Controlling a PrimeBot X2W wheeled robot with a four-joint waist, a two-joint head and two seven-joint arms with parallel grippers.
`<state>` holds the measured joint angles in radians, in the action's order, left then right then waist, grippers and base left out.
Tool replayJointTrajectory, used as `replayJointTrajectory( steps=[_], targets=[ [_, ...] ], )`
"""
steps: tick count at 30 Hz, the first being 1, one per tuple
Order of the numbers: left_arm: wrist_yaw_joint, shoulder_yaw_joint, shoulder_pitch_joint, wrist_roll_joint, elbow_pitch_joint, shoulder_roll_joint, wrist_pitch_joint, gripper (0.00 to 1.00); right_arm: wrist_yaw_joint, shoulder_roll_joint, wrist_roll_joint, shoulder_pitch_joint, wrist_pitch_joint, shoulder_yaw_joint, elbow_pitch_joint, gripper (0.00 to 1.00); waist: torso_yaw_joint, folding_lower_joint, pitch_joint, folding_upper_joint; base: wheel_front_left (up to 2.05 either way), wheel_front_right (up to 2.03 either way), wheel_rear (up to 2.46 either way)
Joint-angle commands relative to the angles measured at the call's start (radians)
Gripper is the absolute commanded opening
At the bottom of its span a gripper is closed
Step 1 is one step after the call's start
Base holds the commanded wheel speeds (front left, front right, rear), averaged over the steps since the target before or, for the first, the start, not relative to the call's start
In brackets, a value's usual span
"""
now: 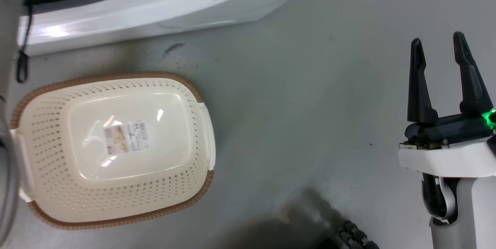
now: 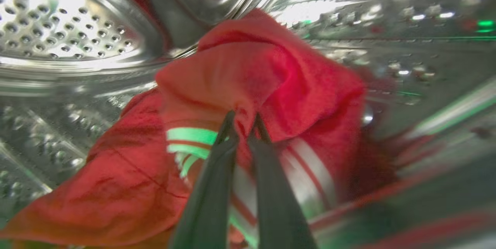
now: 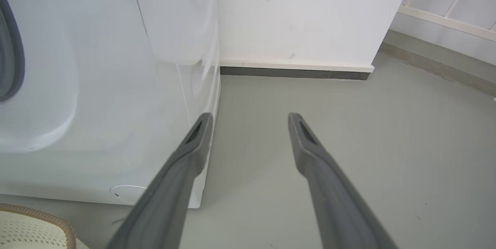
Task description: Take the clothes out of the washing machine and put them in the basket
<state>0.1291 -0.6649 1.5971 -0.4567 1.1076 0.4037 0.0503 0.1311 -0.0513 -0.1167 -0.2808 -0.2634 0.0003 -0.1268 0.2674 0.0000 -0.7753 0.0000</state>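
Inside the perforated steel drum of the washing machine (image 2: 77, 35), my left gripper (image 2: 244, 119) is shut on a fold of red clothes (image 2: 263, 82) with white stripe trim; the view is blurred. The washing machine's white front (image 1: 155, 4) runs along the top of the head view, and its side panel (image 3: 97, 86) stands at the left of the right wrist view. The cream basket (image 1: 112, 148) with its brown rim sits on the floor before the machine, a paper label on its floor; its corner (image 3: 35, 225) shows too. My right gripper (image 1: 438, 49) hangs open over bare floor at the right, with nothing between its fingers (image 3: 193, 144).
Grey floor (image 1: 310, 105) spreads between the basket and my right arm. A white wall with a dark skirting strip (image 3: 294, 72) stands behind the machine. A black cable (image 1: 23, 63) hangs at the left edge. The robot's dark base (image 1: 352, 237) shows at the bottom.
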Motion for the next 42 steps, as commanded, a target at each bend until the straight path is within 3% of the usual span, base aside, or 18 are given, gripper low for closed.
replayJointTrajectory(
  steps=[1, 14, 21, 32, 42],
  targets=[
    [0.0, 0.0, -0.025, -0.006, -0.005, -0.004, -0.018, 0.0, -0.001, 0.002, 0.008, 0.011, -0.002, -0.004, 0.002, 1.0, -0.036, 0.0, 0.042, 0.0, 0.0, 0.0, 0.0],
    [0.0, -0.023, -0.306, -0.082, -0.03, -0.073, -0.26, 0.0, -0.001, 0.002, 0.076, 0.078, -0.002, -0.008, 0.035, 1.0, -0.125, 0.0, 0.228, 0.0, 0.0, 0.0, 0.0],
    [-0.018, -0.021, -0.475, -0.082, -0.102, -0.078, -0.314, 0.0, -0.001, 0.002, 0.088, 0.131, -0.002, -0.014, 0.043, 1.0, -0.168, 0.0, 0.341, 0.0, 0.0, 0.0, 0.0],
    [-0.13, 0.11, -0.808, -0.043, -0.532, -0.023, -0.317, 0.0, -0.001, 0.002, 0.11, 0.209, -0.002, -0.012, 0.05, 1.0, -0.222, 0.0, 0.487, 0.0, 0.0, 0.0, 0.0],
    [-0.22, 0.17, -1.058, -0.003, -0.853, 0.057, -0.317, 0.0, -0.001, 0.002, 0.119, 0.273, -0.002, -0.004, 0.054, 1.0, -0.244, 0.0, 0.588, 0.0, 0.0, 0.0, 0.0]
  ],
)
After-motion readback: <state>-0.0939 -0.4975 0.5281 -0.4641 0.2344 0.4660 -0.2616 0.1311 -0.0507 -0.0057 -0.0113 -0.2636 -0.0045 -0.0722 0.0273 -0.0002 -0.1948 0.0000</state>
